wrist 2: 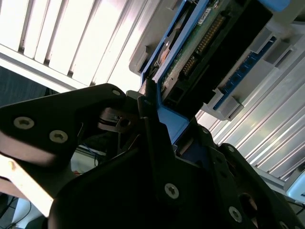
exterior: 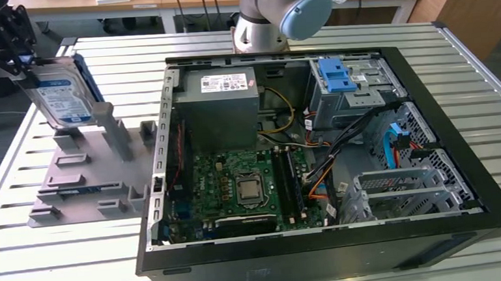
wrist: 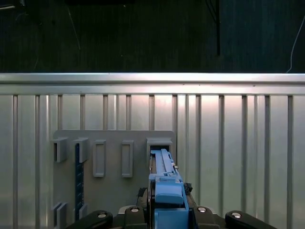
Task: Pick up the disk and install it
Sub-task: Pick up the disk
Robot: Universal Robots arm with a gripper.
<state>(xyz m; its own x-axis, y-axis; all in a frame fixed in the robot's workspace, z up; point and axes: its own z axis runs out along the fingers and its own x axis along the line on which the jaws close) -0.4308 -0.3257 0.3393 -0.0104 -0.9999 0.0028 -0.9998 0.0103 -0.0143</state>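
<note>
In the exterior view the disk (exterior: 59,95), a silver drive with a white-and-blue label in a blue bracket, stands nearly upright and slightly tilted at the far left. My black gripper (exterior: 25,68) is shut on its upper end. The disk's lower end is at the upright posts of the grey holder block (exterior: 87,170); I cannot tell whether it still touches them. In the first wrist view the disk's blue bracket edge (wrist: 165,183) runs from the gripper (wrist: 164,212) toward a slot of the holder block (wrist: 114,143). The second wrist view shows the disk's green circuit board (wrist 2: 190,52) between my black fingers (wrist 2: 152,129).
An open black computer case (exterior: 461,167) lies on the slatted metal table (exterior: 67,269), with a motherboard (exterior: 245,186) and power supply (exterior: 222,100) inside. A grey metal drive cage with a blue latch (exterior: 345,82) sits at the case's far right corner. The arm's base (exterior: 269,15) stands behind the case.
</note>
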